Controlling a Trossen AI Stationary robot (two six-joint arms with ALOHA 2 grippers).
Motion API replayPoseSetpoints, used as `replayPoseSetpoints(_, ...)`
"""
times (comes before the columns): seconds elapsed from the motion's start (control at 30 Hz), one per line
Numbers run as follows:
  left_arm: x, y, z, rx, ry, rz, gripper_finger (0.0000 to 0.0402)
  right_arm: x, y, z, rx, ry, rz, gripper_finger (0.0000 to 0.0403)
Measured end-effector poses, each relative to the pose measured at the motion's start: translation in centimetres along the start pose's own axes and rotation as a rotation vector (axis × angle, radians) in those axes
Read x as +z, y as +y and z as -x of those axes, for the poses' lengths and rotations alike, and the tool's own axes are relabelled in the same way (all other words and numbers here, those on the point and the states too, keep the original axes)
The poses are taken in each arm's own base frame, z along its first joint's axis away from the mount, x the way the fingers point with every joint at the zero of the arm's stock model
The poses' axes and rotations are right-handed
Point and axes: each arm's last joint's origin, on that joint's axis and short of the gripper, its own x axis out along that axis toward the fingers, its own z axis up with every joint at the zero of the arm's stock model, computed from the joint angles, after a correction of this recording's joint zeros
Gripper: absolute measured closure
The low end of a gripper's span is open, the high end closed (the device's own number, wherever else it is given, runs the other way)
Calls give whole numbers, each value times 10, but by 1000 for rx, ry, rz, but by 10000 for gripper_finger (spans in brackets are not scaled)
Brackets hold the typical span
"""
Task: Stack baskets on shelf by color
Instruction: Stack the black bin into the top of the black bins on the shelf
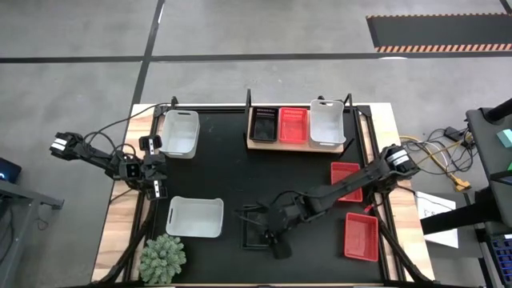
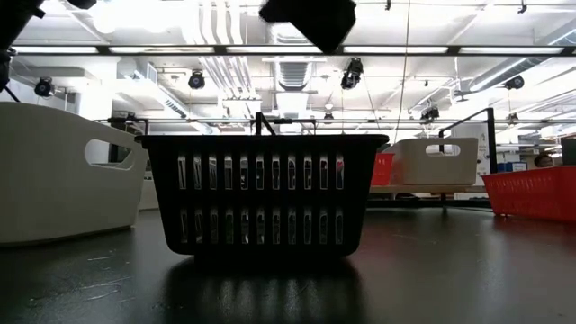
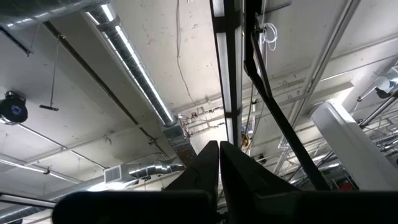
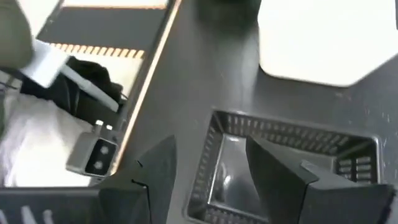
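Right wrist view shows our right gripper (image 4: 208,163) with fingers (image 4: 283,171) apart, straddling the near rim of the black basket (image 4: 283,162). It sits upright on the tabletop (image 1: 224,160), slotted and empty.

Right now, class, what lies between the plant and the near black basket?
One white basket sits between the plant and the black basket, seen in the high view.
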Motion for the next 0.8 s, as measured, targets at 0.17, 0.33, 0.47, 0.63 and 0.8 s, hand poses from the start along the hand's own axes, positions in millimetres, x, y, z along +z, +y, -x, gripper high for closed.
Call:
replayPoseSetpoints(0.17,1,0,0,3,-5,8,402,-9,9,-18,-15,9,-22,218)
replayPoseSetpoints(0.33,1,1,0,3,-7,52,402,-16,13,-41,-12,29,-37,218)
replayPoseSetpoints(0.47,0,0,1,-6,1,53,402,-17,14,-51,-11,40,-53,223)
replayPoseSetpoints(0.63,-1,-1,1,-26,2,120,402,-24,13,-68,-30,87,-74,229)
replayPoseSetpoints(0.8,-1,-3,2,-90,-25,185,402,-34,13,-81,-51,139,-98,229)
